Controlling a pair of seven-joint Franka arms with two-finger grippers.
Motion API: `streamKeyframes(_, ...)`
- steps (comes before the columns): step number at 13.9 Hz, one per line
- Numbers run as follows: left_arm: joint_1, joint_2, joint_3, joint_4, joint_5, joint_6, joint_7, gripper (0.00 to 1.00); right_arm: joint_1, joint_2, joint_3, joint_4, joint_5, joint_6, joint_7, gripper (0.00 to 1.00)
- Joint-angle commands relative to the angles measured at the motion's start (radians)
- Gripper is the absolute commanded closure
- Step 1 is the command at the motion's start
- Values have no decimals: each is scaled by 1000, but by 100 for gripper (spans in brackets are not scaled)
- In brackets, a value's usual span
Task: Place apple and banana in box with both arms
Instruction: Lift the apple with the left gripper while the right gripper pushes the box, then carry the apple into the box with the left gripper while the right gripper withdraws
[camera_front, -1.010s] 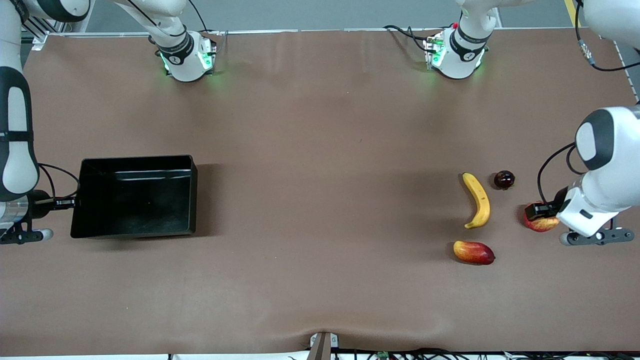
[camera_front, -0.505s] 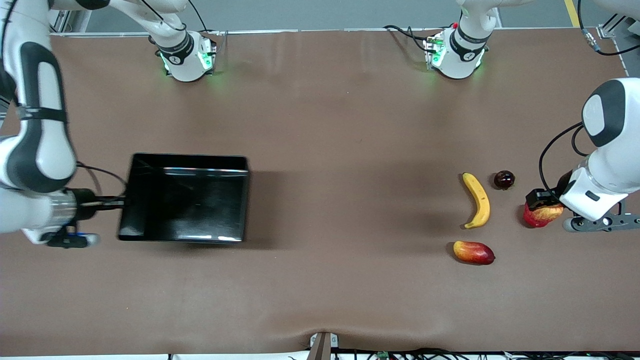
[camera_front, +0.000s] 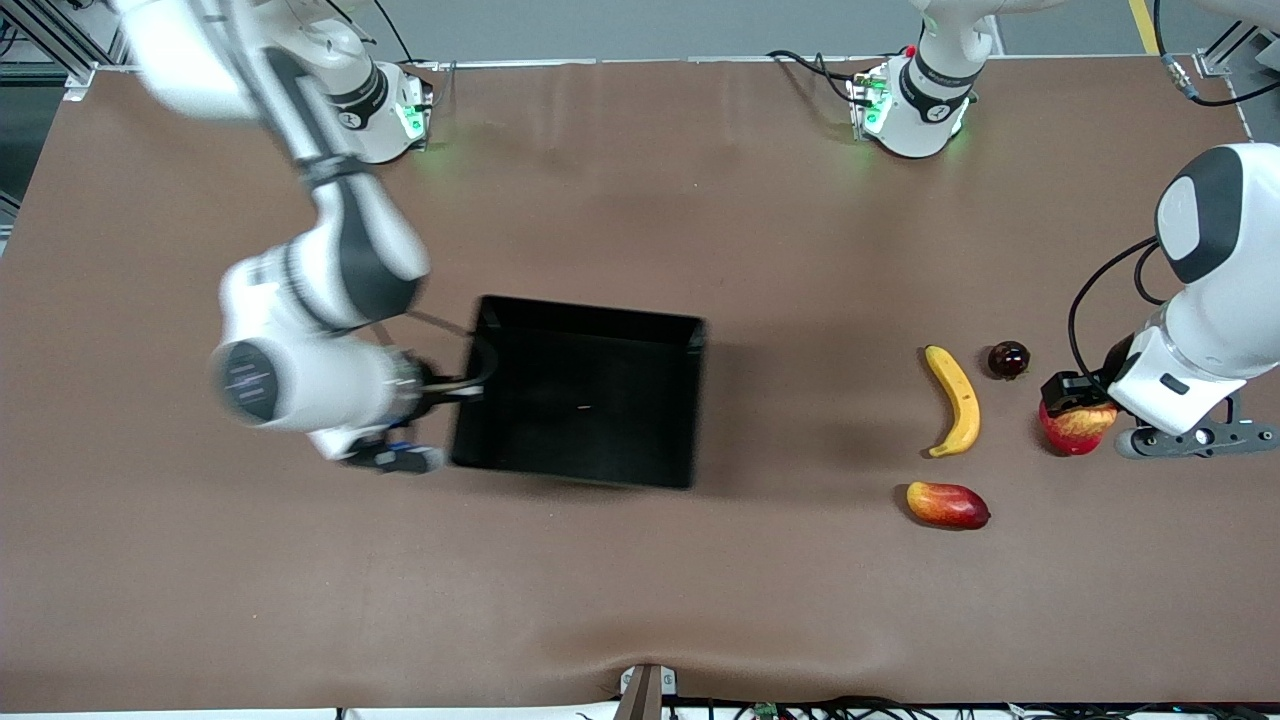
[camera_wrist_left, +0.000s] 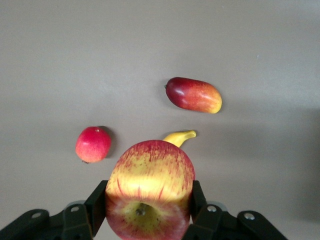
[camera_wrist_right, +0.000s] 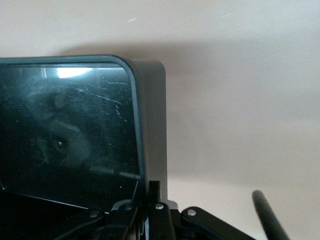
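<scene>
A: On the brown table (camera_front: 640, 580), what is seen, largest first?

B: Near the middle, toward the right arm's end, the black box (camera_front: 585, 405) is found. Its wall is pinched by the right claw (camera_front: 462, 392), whose fingers are closed together on the rim.

A: And at the left arm's end?

B: The banana (camera_front: 955, 400) is laid flat on the table. A red-yellow mango-like fruit (camera_front: 947, 504) is set nearer the front camera than it, and a small dark red fruit (camera_front: 1008, 359) is placed beside the banana's upper tip.

A: Where is the apple?

B: The apple (camera_wrist_left: 150, 192) is clamped between the fingers of the left claw (camera_wrist_left: 149, 205), beside the banana, toward the left arm's end. Whether it is touching the table cannot be told.
</scene>
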Motion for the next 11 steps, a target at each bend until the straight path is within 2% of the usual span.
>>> streamKeyframes(1, 2, -32, -43, -7, 3, -41, -71, 100, 59, 24, -12, -47, 56, 122, 4, 100)
streamKeyframes(3, 2, -31, -86, -16, 3, -46, -148, 100, 113, 66, -14, -58, 113, 184, 16, 100)
streamKeyframes(6, -1, -15, -159, -31, 3, -46, -257, 100, 167, 112, -15, -58, 112, 259, 62, 100)
streamKeyframes(7, -10, 0, -181, -36, 3, -44, -293, 100, 167, 117, -17, -58, 112, 260, 61, 91)
streamKeyframes(8, -27, 14, -189, -36, 4, -41, -327, 100, 161, 117, -18, -58, 100, 260, 59, 1)
streamKeyframes(11, -129, 66, -189, -34, 18, -21, -467, 100, 150, 89, -23, -38, 55, 244, 55, 0)
